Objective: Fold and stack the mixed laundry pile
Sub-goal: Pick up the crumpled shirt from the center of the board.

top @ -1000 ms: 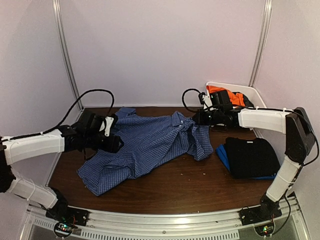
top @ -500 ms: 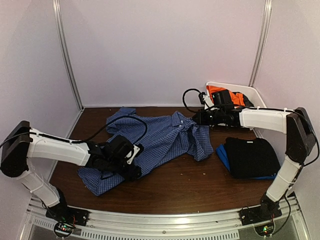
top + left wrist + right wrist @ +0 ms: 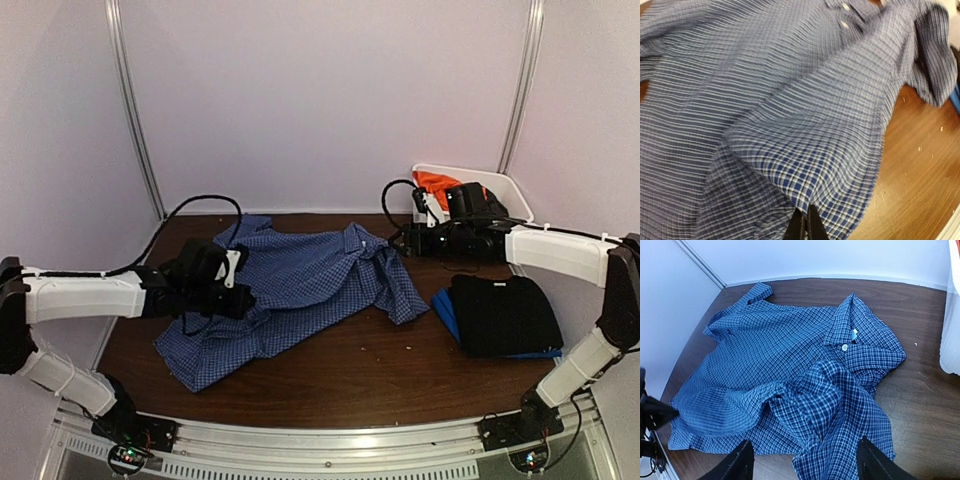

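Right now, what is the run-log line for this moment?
left end effector: shut on checked shirt | right end effector: open, empty | checked shirt: spread, unfolded

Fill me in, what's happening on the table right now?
The left gripper is pinched shut on a fold of the blue-and-white checked shirt, which lies spread and rumpled on the table. The right gripper is open near the shirt's collar end, holding nothing. To the right, a folded black piece sits on a blue piece, and the orange T-shirt lies in the white tub.
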`<state>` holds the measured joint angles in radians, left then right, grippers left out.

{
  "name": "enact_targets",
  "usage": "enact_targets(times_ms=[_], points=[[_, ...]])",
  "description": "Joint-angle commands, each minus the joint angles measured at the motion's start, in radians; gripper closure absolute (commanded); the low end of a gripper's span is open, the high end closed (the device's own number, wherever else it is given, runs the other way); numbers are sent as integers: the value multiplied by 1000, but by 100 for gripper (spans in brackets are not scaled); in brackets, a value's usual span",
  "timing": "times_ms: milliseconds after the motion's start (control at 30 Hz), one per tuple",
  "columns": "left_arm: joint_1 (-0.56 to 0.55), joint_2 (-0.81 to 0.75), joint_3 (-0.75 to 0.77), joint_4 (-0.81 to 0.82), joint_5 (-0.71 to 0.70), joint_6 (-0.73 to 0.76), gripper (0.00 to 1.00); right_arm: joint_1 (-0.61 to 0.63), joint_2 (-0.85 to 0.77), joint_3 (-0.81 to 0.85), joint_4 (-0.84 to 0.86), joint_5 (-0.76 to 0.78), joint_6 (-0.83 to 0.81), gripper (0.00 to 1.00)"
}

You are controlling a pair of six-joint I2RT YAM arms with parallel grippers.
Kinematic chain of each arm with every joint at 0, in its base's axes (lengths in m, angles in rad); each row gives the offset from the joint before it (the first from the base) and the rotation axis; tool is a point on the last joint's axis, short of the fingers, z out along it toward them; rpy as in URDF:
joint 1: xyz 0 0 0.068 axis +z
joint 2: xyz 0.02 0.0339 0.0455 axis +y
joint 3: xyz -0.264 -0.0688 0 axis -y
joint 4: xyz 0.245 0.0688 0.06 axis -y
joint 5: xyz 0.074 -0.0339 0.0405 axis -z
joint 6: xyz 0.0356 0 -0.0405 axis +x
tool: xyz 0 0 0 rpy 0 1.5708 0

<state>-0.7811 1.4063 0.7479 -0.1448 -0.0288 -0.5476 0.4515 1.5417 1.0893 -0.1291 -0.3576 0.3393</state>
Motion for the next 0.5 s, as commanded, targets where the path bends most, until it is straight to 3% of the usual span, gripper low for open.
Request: enact_targets(times_ms=[0, 300, 467], points=[[150, -154, -51, -22, 12, -57, 100, -8, -80, -89, -64, 18, -21, 27], [313, -155, -51, -100, 11, -58, 100, -7, -105, -266, -89, -22, -45, 15], [359, -125, -23, -111, 8, -54, 100, -4, -134, -334, -78, -20, -32, 0]])
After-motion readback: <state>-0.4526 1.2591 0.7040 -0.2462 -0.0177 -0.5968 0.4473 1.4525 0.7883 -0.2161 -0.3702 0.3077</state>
